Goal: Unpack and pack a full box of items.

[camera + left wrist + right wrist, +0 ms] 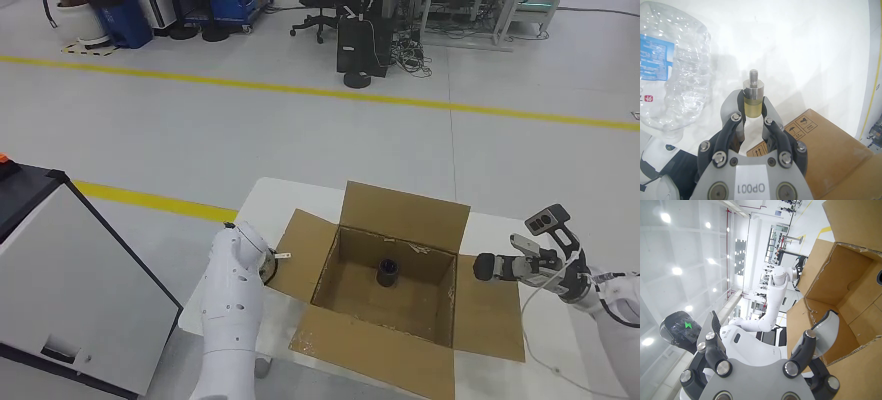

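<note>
A dark cylinder (388,272) is being contained in the open box (350,290) on the counter (270,205). Beside the box, a threaded stud (753,85) is being grasped by the left pincer (753,99) near a clear bottle (676,75). The right pincer (772,315) is being held released.

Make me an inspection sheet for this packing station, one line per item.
Surface: white table, cardboard box covering much of it.
Job's things: box open, one black item inside; clear bottle lying on the table.
Clutter: nothing seen.
Grippers: left gripper shut on a threaded stud; right gripper open by the box's flap.
Cables: loose cables on the floor by far equipment.
Surroundings: yellow floor lines, office chair, grey cabinet.
</note>
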Motion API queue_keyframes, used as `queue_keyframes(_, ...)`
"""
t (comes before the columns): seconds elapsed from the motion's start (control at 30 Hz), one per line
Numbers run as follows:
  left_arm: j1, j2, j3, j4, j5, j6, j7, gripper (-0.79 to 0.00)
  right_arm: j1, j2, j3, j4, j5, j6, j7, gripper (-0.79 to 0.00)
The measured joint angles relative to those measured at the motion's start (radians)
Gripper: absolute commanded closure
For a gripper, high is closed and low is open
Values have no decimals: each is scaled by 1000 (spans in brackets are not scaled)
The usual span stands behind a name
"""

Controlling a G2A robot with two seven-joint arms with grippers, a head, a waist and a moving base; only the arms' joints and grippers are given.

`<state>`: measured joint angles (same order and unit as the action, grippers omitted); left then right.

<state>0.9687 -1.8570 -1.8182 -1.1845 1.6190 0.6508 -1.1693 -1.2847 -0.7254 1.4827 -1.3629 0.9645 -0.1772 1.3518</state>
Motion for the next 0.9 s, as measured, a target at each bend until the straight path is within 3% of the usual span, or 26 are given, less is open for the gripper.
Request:
queue_keyframes(0.2, 3, 2, 21, 20, 42, 24, 24, 0, 0, 0, 0, 0, 0, 0, 0, -785)
queue_keyframes(0.53, -35, 8, 12, 139, 56, 9, 11, 0, 0, 0, 0, 0, 0, 0, 0, -785)
queue_keyframes(0.9, -45, 19, 36, 171, 61, -24, 6, 0, 0, 0, 0, 0, 0, 0, 0, -785)
